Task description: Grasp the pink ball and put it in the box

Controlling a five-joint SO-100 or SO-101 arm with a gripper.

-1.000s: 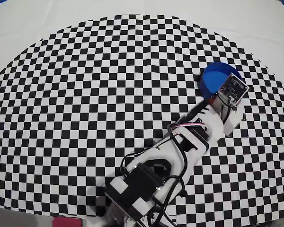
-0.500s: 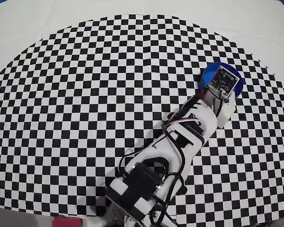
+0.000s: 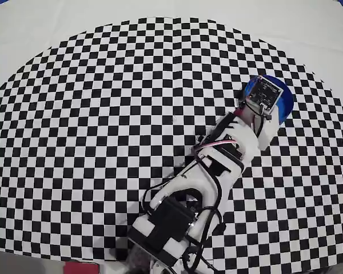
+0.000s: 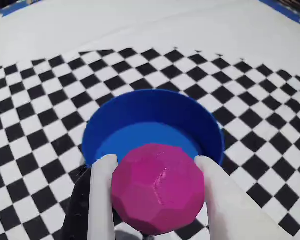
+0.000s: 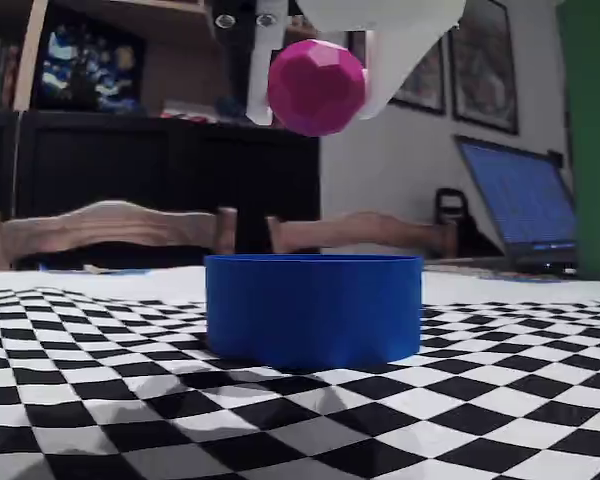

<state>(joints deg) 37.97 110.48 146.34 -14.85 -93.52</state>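
Note:
The pink ball (image 4: 158, 187), a faceted magenta sphere, is clamped between my two white fingers (image 4: 102, 200). My gripper (image 4: 155, 165) is shut on it and holds it in the air above the box (image 4: 152, 120), a low round blue tub on the checkered cloth. Seen from table height in the fixed view, the ball (image 5: 316, 87) hangs well above the tub's (image 5: 313, 308) rim in my gripper (image 5: 315, 100). From overhead the arm's wrist board covers most of the box (image 3: 284, 105), so the ball is hidden there.
A black-and-white checkered mat (image 3: 103, 114) covers the table, with plain white cloth (image 3: 308, 28) beyond its curved edge. In the fixed view, chairs (image 5: 110, 230), a dark cabinet and a laptop (image 5: 520, 200) stand behind the table.
The arm has swung leftward in the overhead view, carrying the wrist from the tub's right rim to over its middle.

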